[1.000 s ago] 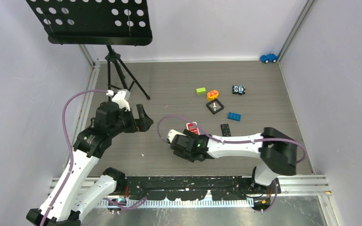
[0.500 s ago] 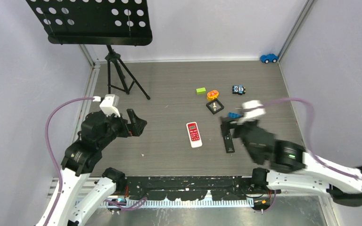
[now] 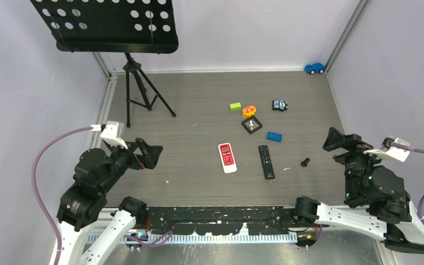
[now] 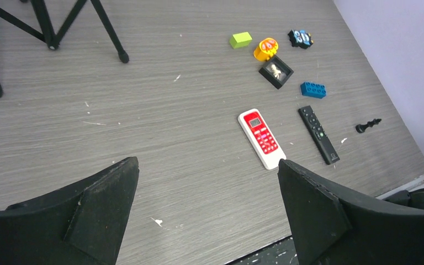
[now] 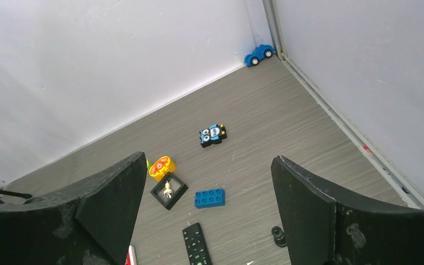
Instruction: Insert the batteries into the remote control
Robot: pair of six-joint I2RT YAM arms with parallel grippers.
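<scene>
The bench [image 3: 199, 99] has an arm at each outer side, the left gripper [image 4: 207, 165] and the right gripper [image 5: 210, 160] both with fingers spread wide and nothing between them. Midway between them lie the red-and-white remote [image 3: 227, 158], nearer the left arm, and the black remote [image 3: 266, 161], nearer the right, each with its long axis pointing roughly away from the bases. No batteries can be made out in any view.

no lettering is readable; marks on the white remote [image 4: 261, 138] and black remote [image 4: 318, 134] are too small.
</scene>
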